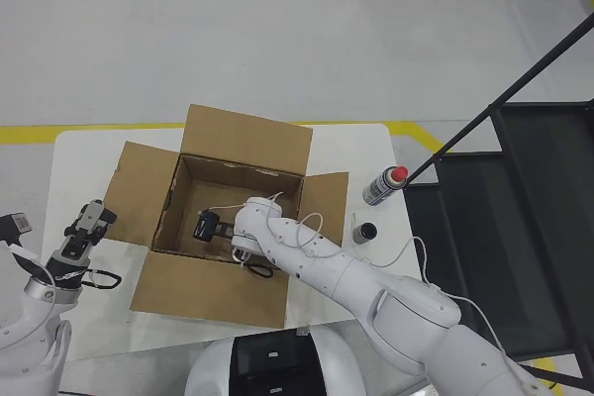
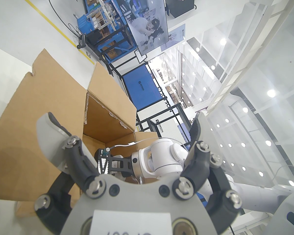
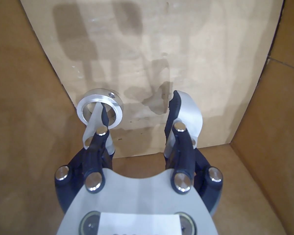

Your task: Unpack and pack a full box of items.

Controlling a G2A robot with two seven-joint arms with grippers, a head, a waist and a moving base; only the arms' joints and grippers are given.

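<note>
Counted on the white table: one cardboard box, one red-capped spray can, one small black-capped bottle, two grippers. Stood open near the table's middle, the box, with all four flaps folded outward. Held one item in sight: a single silver metal ring, lying flat on the pale, stained cardboard panel close to where that panel met a brown side wall. Reached down inside the box, the right gripper, fingers spread apart and gripping nothing, one fingertip crossing in front of the ring's opening; contact with the ring impossible to tell. Hung outside the box beside the left flap, the left gripper, likewise spread wide and holding nothing. Stood outside the box on the table's right side, the spray can upright and the bottle upright just beside it, near the right flap but apart from it.
</note>
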